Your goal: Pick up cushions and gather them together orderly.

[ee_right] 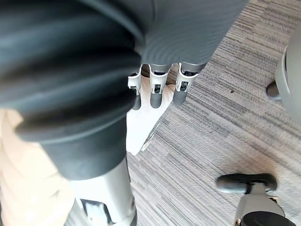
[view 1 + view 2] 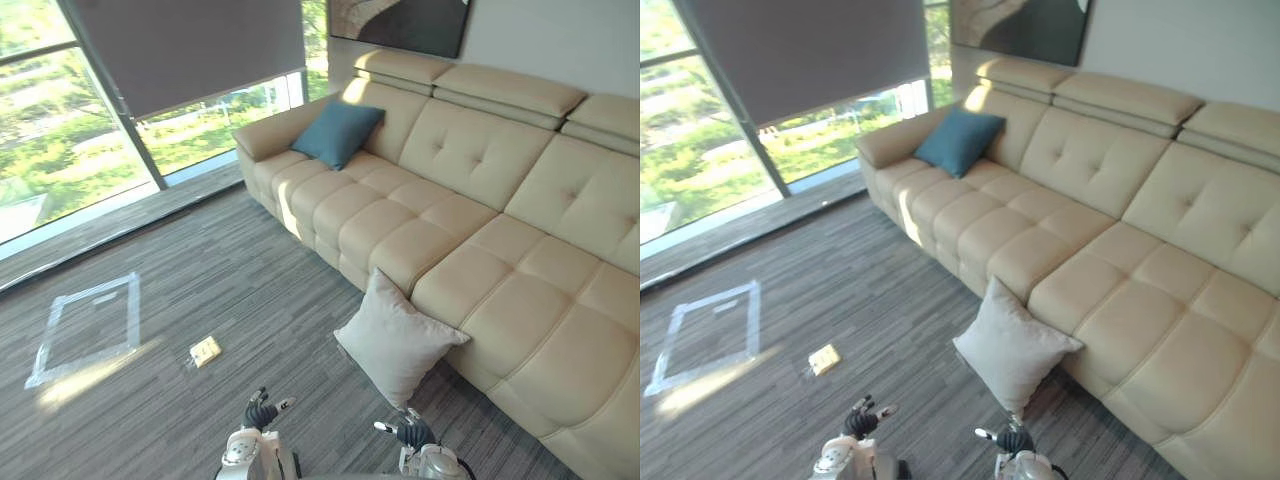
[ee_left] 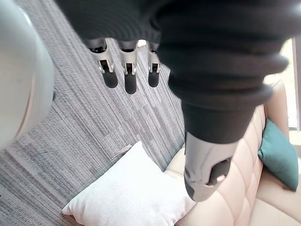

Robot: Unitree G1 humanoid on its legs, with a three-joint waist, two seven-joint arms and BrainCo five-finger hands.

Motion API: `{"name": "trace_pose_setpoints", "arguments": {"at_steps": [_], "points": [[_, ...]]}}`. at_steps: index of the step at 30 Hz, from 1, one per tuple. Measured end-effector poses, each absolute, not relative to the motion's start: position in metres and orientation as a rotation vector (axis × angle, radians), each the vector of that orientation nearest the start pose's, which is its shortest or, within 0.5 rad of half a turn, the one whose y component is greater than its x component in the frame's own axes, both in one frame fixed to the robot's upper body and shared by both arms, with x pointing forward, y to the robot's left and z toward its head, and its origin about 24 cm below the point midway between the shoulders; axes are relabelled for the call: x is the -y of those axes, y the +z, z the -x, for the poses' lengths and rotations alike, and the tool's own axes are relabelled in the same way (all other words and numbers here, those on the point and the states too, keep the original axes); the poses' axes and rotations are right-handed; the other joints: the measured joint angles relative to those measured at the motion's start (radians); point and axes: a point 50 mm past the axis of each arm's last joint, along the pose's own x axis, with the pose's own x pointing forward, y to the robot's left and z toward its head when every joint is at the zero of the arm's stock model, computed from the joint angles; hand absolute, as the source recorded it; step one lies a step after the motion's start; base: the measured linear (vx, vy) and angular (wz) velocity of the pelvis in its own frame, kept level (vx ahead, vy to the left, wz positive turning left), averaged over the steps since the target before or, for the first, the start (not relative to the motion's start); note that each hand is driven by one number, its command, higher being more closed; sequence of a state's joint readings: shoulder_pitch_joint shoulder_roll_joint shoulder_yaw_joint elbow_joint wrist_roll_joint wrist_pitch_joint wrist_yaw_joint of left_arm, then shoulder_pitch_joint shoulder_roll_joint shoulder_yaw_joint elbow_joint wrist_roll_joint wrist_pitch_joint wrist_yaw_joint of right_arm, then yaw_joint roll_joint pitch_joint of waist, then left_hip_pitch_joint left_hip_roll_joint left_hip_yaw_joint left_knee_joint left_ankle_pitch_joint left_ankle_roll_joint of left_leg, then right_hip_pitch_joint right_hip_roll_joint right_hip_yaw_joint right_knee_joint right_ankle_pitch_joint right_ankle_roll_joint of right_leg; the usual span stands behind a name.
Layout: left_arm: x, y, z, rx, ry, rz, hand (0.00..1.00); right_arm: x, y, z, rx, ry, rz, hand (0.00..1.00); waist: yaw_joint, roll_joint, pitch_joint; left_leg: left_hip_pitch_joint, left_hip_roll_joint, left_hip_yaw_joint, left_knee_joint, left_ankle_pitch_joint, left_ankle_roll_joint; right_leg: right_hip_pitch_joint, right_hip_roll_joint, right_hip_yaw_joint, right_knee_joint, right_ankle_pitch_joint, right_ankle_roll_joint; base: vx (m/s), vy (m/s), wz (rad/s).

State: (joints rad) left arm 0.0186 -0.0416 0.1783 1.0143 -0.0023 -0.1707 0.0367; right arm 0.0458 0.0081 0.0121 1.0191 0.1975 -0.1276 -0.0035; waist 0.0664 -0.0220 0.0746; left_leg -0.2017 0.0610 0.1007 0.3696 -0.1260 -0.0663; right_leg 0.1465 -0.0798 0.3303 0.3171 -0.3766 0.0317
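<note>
Pale cushion: on grey carpet, leant back vs front of beige sofa, about mid-length of it.
Its pose: stands square-on, one edge down on carpet, opposite edge up against sofa front; broad face turned out to room. Square, so no clear long side; corner-to-corner line runs aslant.
Teal cushion: on sofa seat at far end, by armrest nearest window; propped vs backrest, set on the skew, face out to room. Well apart from pale cushion.
L hand: low in eye views, over bare carpet. Fingers straight in a row, thumb held apart. Grasps nothing, touches nothing.
R hand: near a low corner of pale cushion. Fingers straight, relaxed, tips aimed toward that corner; thumb off to side. Empty, nothing in palm.
Floor bits: pale tape square on carpet nr window side; small yellowish flat item just beside it, kind can't be told.
Backdrop: grey roller blind part-way down window; dark picture on wall above sofa.
</note>
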Motion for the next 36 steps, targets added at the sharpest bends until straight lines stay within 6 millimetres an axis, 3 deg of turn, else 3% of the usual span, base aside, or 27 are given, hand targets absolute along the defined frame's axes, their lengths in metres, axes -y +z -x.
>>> {"name": "trace_pose_setpoints", "arguments": {"at_steps": [1,2,4,5,6,7,9,10,11,12,13,14,15,18,19,20,23,25,29,30,31,34,36], "points": [[-0.165,-0.147,-0.137,-0.870,0.192,0.088,0.00,0.142,-0.152,-0.126,-0.932,-0.105,-0.191,0.00,0.000,-0.021,-0.008,0.018,-0.006,0.059,0.016,-0.026,0.029,-0.033,-0.014,0.046,0.064,0.022,0.012,0.37,0.263,-0.75],[-0.166,-0.147,-0.138,-0.872,0.190,0.086,0.00,0.141,-0.152,-0.126,-0.932,-0.104,-0.193,0.00,0.002,-0.022,-0.008,0.031,-0.008,0.074,0.017,-0.032,0.038,-0.044,-0.013,0.061,0.091,0.032,0.020,0.41,0.323,-0.98],[-0.167,-0.148,-0.137,-0.883,0.186,0.074,0.00,0.139,-0.151,-0.127,-0.922,-0.095,-0.196,0.00,-0.001,-0.020,0.004,0.141,-0.011,0.157,-0.013,-0.055,0.076,-0.144,-0.003,0.072,0.353,0.108,0.121,0.31,0.261,-1.05],[-0.168,-0.149,-0.135,-0.889,0.186,0.073,0.00,0.139,-0.150,-0.128,-0.919,-0.091,-0.194,0.00,0.001,-0.017,0.007,0.171,-0.011,0.176,-0.024,-0.058,0.082,-0.169,-0.001,0.057,0.413,0.108,0.127,0.24,0.208,-1.12],[-0.168,-0.150,-0.133,-0.903,0.188,0.071,0.00,0.138,-0.150,-0.130,-0.915,-0.089,-0.194,0.00,-0.001,-0.013,0.013,0.230,-0.006,0.222,-0.048,-0.061,0.086,-0.218,-0.005,0.001,0.489,0.099,0.113,0.16,0.139,-1.01],[-0.169,-0.151,-0.131,-0.910,0.188,0.071,0.00,0.138,-0.148,-0.134,-0.903,-0.087,-0.193,0.00,-0.001,0.002,0.022,0.282,0.002,0.253,-0.086,-0.062,0.087,-0.252,-0.014,-0.077,0.495,0.083,0.083,0.19,0.152,-1.07],[-0.168,-0.151,-0.132,-0.911,0.187,0.071,0.00,0.139,-0.149,-0.133,-0.904,-0.089,-0.194,0.00,-0.003,0.002,0.022,0.338,0.012,0.279,-0.155,-0.070,0.090,-0.292,-0.014,-0.184,0.460,0.065,0.048,0.10,0.059,-0.66],[-0.168,-0.151,-0.132,-0.911,0.185,0.072,0.00,0.140,-0.147,-0.137,-0.891,-0.096,-0.198,0.00,-0.003,0.003,0.020,0.370,0.022,0.279,-0.219,-0.098,0.058,-0.334,-0.011,-0.298,0.402,0.060,0.038,0.11,-0.026,-0.51],[-0.170,-0.150,-0.134,-0.908,0.186,0.066,0.00,0.139,-0.147,-0.138,-0.894,-0.096,-0.200,0.00,0.000,-0.017,0.026,0.382,0.020,0.301,-0.233,-0.096,0.038,-0.366,-0.019,-0.360,0.351,0.063,0.034,0.18,-0.085,-0.66],[-0.170,-0.151,-0.134,-0.918,0.183,0.064,0.00,0.143,-0.147,-0.139,-0.890,-0.105,-0.197,0.00,-0.005,-0.021,0.024,0.388,0.019,0.318,-0.235,-0.099,0.023,-0.387,-0.024,-0.447,0.247,0.097,-0.003,0.18,-0.107,-0.55],[-0.170,-0.152,-0.133,-0.926,0.177,0.061,0.00,0.145,-0.148,-0.138,-0.892,-0.116,-0.197,0.00,-0.005,-0.030,0.021,0.392,0.005,0.316,-0.234,-0.100,0.019,-0.380,-0.023,-0.465,0.161,0.180,-0.051,0.25,-0.162,-0.35],[-0.163,-0.154,-0.130,-0.949,0.165,0.075,0.00,0.154,-0.147,-0.139,-0.884,-0.140,-0.188,0.00,-0.017,0.003,0.030,0.404,0.026,0.285,-0.226,-0.105,0.010,-0.346,-0.007,-0.481,0.151,0.173,-0.057,0.22,-0.129,-0.10],[-0.156,-0.154,-0.130,-0.950,0.155,0.090,0.00,0.162,-0.147,-0.138,-0.886,-0.158,-0.175,0.00,-0.017,0.021,0.027,0.407,0.030,0.264,-0.215,-0.098,0.010,-0.330,0.002,-0.487,0.139,0.163,-0.062,0.28,-0.172,0.06],[-0.147,-0.154,-0.133,-0.942,0.118,0.103,0.00,0.170,-0.150,-0.132,-0.906,-0.194,-0.174,0.00,-0.017,0.030,0.024,0.371,0.064,0.213,-0.067,-0.091,0.000,-0.279,0.009,-0.504,0.118,0.132,-0.071,0.23,-0.185,0.18],[-0.147,-0.152,-0.136,-0.931,0.117,0.103,0.00,0.170,-0.151,-0.131,-0.913,-0.189,-0.165,0.00,-0.018,0.030,0.025,0.311,0.100,0.182,0.084,-0.086,-0.009,-0.233,0.024,-0.515,0.083,0.130,-0.074,0.19,-0.178,0.19],[-0.149,-0.151,-0.138,-0.920,0.126,0.106,0.00,0.170,-0.151,-0.129,-0.917,-0.188,-0.167,0.00,-0.013,0.034,0.026,0.248,0.133,0.149,0.234,-0.071,-0.031,-0.189,0.041,-0.514,0.047,0.128,-0.081,0.20,-0.143,0.12],[-0.151,-0.149,-0.140,-0.895,0.142,0.110,0.00,0.169,-0.151,-0.130,-0.920,-0.187,-0.167,0.00,-0.007,0.035,0.026,0.167,0.151,0.133,0.335,-0.110,-0.018,-0.110,0.058,-0.475,-0.015,0.125,-0.088,0.23,-0.026,-0.42],[-0.152,-0.149,-0.137,-0.898,0.145,0.110,0.00,0.169,-0.152,-0.128,-0.924,-0.188,-0.167,0.00,-0.004,0.033,0.026,0.151,0.146,0.138,0.273,-0.121,-0.016,-0.101,0.056,-0.448,-0.026,0.125,-0.087,0.18,0.068,-0.70],[-0.153,-0.148,-0.141,-0.883,0.144,0.106,0.00,0.168,-0.152,-0.128,-0.927,-0.187,-0.169,0.00,-0.002,0.009,0.032,0.109,0.053,-0.005,0.008,-0.110,-0.011,-0.072,0.021,-0.338,-0.035,0.108,-0.055,0.25,0.187,-0.80],[-0.151,-0.148,-0.140,-0.884,0.137,0.105,0.00,0.168,-0.152,-0.126,-0.930,-0.181,-0.160,0.00,-0.002,0.019,0.026,0.107,0.033,-0.077,-0.086,-0.036,-0.009,-0.070,0.024,-0.302,-0.023,0.095,-0.030,0.32,0.341,-0.79],[-0.151,-0.149,-0.139,-0.893,0.128,0.096,0.00,0.169,-0.153,-0.126,-0.934,-0.171,-0.145,0.00,0.001,0.025,0.013,0.107,0.025,-0.096,-0.097,0.022,-0.052,-0.077,0.027,-0.260,-0.011,0.076,-0.001,0.27,0.293,-0.74],[-0.162,-0.151,-0.134,-0.915,0.138,0.065,0.00,0.152,-0.155,-0.121,-0.950,-0.137,-0.175,0.00,-0.003,-0.027,-0.015,0.143,-0.019,-0.032,-0.134,0.011,-0.021,-0.075,-0.032,-0.230,-0.024,0.085,0.017,0.21,0.218,-0.50],[-0.162,-0.152,-0.132,-0.926,0.131,0.056,0.00,0.149,-0.156,-0.120,-0.955,-0.133,-0.183,0.00,-0.004,-0.034,-0.017,0.173,-0.039,-0.018,-0.157,0.009,-0.010,-0.058,-0.052,-0.223,-0.033,0.093,0.031,0.15,0.178,-0.20]]}}
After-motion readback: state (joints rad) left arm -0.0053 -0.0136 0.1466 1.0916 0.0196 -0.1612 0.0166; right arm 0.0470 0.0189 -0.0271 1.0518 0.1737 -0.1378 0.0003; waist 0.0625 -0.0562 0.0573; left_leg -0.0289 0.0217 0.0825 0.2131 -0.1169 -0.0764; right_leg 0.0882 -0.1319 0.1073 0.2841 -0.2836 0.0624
